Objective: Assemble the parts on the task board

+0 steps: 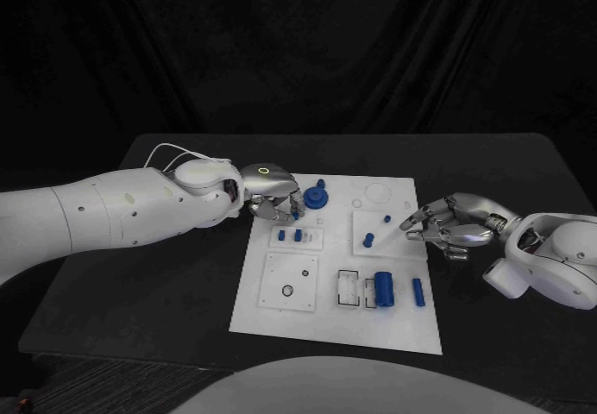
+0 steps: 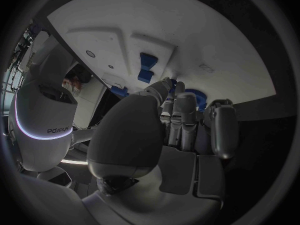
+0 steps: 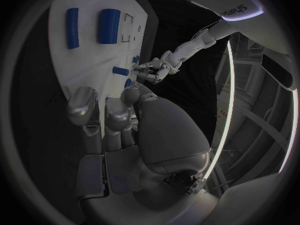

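The board (image 1: pixel 326 332) lies mid-table, a white plate on the black table (image 1: pixel 498 164); the left hand (image 1: pixel 273 197) sits at the board's 11 o'clock corner, fingers curled down beside a blue round part (image 1: pixel 317 198) that stands upright there; whether the fingers actually grasp it cannot be told, though in the left wrist view the fingertips (image 2: pixel 169 85) reach right up to a blue piece (image 2: pixel 195 97); two small blue pegs (image 1: pixel 290 235) lie just toward 6 o'clock from that hand. The right hand (image 1: pixel 445 226) hovers at the board's 3 o'clock edge, fingers apart and bent, grasping nothing; a short peg (image 1: pixel 368 239) and a small one (image 1: pixel 387 218) lie at 9 o'clock from it. Toward the board's 5 o'clock, a fat blue cylinder (image 1: pixel 383 290) lies beside a thin rod (image 1: pixel 418 292); the right wrist view shows the same pair, cylinder (image 3: pixel 109 26) and rod (image 3: pixel 72 21), apart.
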Available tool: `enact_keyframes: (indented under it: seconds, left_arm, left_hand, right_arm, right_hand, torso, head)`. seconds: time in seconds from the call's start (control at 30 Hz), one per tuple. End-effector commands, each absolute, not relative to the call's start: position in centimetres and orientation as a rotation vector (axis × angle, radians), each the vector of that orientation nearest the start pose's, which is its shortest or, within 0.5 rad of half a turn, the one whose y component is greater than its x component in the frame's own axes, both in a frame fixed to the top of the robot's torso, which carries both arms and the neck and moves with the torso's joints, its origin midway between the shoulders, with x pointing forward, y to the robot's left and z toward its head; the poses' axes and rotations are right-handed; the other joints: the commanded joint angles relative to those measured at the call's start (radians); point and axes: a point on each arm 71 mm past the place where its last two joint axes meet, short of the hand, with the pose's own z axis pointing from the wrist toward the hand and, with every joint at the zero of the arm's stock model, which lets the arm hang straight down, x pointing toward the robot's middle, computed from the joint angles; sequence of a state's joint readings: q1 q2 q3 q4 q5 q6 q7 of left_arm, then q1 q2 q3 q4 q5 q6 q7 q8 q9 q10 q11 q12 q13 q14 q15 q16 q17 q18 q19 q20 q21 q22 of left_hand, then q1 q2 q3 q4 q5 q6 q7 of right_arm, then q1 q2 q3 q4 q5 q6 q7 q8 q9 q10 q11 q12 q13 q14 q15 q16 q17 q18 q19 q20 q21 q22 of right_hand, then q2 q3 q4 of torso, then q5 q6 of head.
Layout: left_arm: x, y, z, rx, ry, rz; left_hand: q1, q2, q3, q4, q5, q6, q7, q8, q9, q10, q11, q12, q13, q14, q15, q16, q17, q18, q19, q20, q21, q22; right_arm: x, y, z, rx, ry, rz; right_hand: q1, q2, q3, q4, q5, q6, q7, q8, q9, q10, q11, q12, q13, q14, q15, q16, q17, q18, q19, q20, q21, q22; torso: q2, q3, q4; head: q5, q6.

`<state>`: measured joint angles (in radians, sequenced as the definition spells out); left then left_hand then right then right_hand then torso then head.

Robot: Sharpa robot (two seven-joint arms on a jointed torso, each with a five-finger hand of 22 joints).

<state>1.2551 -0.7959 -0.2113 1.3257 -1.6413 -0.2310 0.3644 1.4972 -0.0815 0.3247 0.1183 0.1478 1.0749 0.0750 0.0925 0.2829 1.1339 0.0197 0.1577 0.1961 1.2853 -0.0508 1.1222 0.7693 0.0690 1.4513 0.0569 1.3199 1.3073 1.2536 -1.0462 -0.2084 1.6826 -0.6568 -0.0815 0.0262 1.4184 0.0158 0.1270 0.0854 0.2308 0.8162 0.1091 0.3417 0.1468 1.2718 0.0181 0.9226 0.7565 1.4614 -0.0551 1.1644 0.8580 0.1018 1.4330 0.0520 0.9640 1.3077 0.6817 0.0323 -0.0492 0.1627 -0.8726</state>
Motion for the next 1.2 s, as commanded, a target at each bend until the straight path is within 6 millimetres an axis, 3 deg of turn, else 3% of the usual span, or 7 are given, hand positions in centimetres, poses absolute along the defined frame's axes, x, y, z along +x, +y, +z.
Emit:
enact_keyframes:
  seconds: [0.03, 0.2, 0.27, 0.33, 0.53, 0.93, 1.2]
  left_arm:
    - [48.2, 21.2, -23.4, 0.730, 1.717, -0.780]
    - [48.2, 21.2, -23.5, 0.725, 1.720, -0.774]
    - [48.3, 21.2, -23.6, 0.722, 1.723, -0.770]
    - [48.3, 21.3, -23.6, 0.715, 1.727, -0.761]
    - [48.5, 21.8, -23.6, 0.699, 1.719, -0.740]
    - [48.7, 23.2, -22.6, 0.668, 1.573, -0.723]
    - [48.6, 25.5, -20.7, 0.516, 1.435, -0.770]
  left_hand:
    - [0.003, -0.007, 0.004, -0.004, 0.005, 0.005, -0.001, 0.000, 0.000, 0.010, 0.000, -0.005, -0.001, -0.008, -0.001, -0.006, -0.001, -0.011, -0.007, 0.002, -0.005, 0.186]
    - [-0.002, -0.015, 0.003, -0.003, -0.006, -0.009, -0.005, -0.010, -0.004, 0.006, -0.001, -0.014, -0.004, -0.017, 0.000, -0.013, -0.013, -0.009, -0.012, 0.003, -0.013, 0.184]
    - [-0.016, -0.027, -0.002, 0.007, -0.040, -0.068, -0.021, -0.033, -0.018, -0.006, -0.006, -0.027, -0.009, -0.023, -0.001, -0.018, -0.021, -0.008, -0.016, 0.004, -0.020, 0.183]
    - [-0.047, -0.050, -0.018, 0.031, -0.089, -0.173, -0.066, -0.032, -0.043, -0.023, 0.006, -0.041, -0.010, -0.036, 0.005, -0.028, -0.039, -0.006, -0.023, 0.007, -0.034, 0.179]
    - [-0.102, -0.078, -0.077, 0.079, -0.100, -0.261, -0.089, -0.032, -0.065, -0.058, 0.020, -0.052, -0.002, -0.046, 0.014, -0.033, -0.051, -0.004, -0.032, 0.013, -0.050, 0.176]
    - [-0.148, -0.065, -0.175, 0.156, -0.100, -0.313, -0.098, -0.025, -0.081, -0.080, 0.026, -0.034, 0.037, -0.045, 0.018, -0.022, -0.042, -0.004, -0.031, 0.019, -0.049, 0.177]
    - [-0.106, -0.033, -0.173, 0.157, -0.098, -0.280, -0.092, -0.010, -0.077, -0.106, 0.024, -0.017, 0.060, -0.076, 0.018, -0.056, -0.096, 0.002, -0.047, 0.020, -0.080, 0.168]
  right_arm:
    - [42.5, -24.7, -22.5, 0.513, 2.114, 1.092]
    - [42.5, -24.6, -22.5, 0.512, 2.116, 1.094]
    - [42.5, -24.6, -22.5, 0.511, 2.117, 1.094]
    - [42.5, -24.7, -22.5, 0.512, 2.118, 1.094]
    - [42.5, -24.7, -22.5, 0.514, 2.117, 1.091]
    - [42.4, -25.0, -22.2, 0.514, 2.078, 1.093]
    - [42.8, -25.7, -20.1, 0.403, 1.983, 1.027]
  right_hand:
    - [0.009, -0.001, 0.001, 0.006, -0.002, 0.004, 0.000, 0.004, -0.001, -0.006, -0.002, -0.003, -0.001, -0.004, -0.003, -0.006, -0.001, 0.010, -0.001, -0.004, -0.002, 0.093]
    - [0.010, -0.001, 0.002, 0.005, -0.002, 0.004, 0.000, 0.004, -0.002, -0.007, -0.002, -0.005, -0.002, -0.005, -0.003, -0.009, -0.004, 0.010, -0.001, -0.004, -0.004, 0.092]
    - [0.010, -0.001, 0.002, 0.005, -0.002, 0.004, 0.000, 0.004, -0.002, -0.007, -0.002, -0.005, -0.002, -0.005, -0.003, -0.009, -0.004, 0.010, -0.001, -0.004, -0.004, 0.092]
    - [0.010, -0.001, 0.002, 0.005, -0.002, 0.004, 0.000, 0.004, -0.002, -0.007, -0.002, -0.005, -0.002, -0.005, -0.003, -0.009, -0.004, 0.010, -0.001, -0.004, -0.004, 0.092]
    - [0.014, -0.004, 0.002, 0.004, -0.001, 0.005, 0.000, 0.004, -0.003, -0.009, -0.002, -0.009, -0.006, -0.006, -0.003, -0.011, -0.007, 0.010, -0.002, -0.004, -0.008, 0.091]
    - [0.019, -0.007, 0.003, 0.001, 0.000, 0.006, 0.000, 0.005, -0.005, -0.012, -0.002, -0.014, -0.011, -0.006, -0.003, -0.013, -0.008, 0.011, -0.004, -0.004, -0.013, 0.090]
    - [0.027, -0.013, 0.006, -0.001, 0.006, 0.009, 0.001, 0.006, -0.010, -0.039, -0.002, -0.068, -0.068, -0.007, -0.003, -0.021, -0.019, 0.012, -0.006, -0.004, -0.024, 0.087]
  torso:
    - [0.000, 0.0000, 0.0001]
    - [0.000, 0.0001, 0.0000]
    - [0.000, 0.0000, -0.0001]
    - [0.000, 0.0001, 0.0003]
    - [0.000, 0.0003, 0.0012]
    - [0.001, 0.0000, 0.0001]
    - [0.002, -0.0019, 0.0005]
  head:
    - [0.001, 0.000]
    - [0.002, 0.000]
    - [0.002, 0.000]
    - [0.003, 0.000]
    - [0.001, 0.000]
    - [-0.003, 0.000]
    - [-0.017, 0.000]
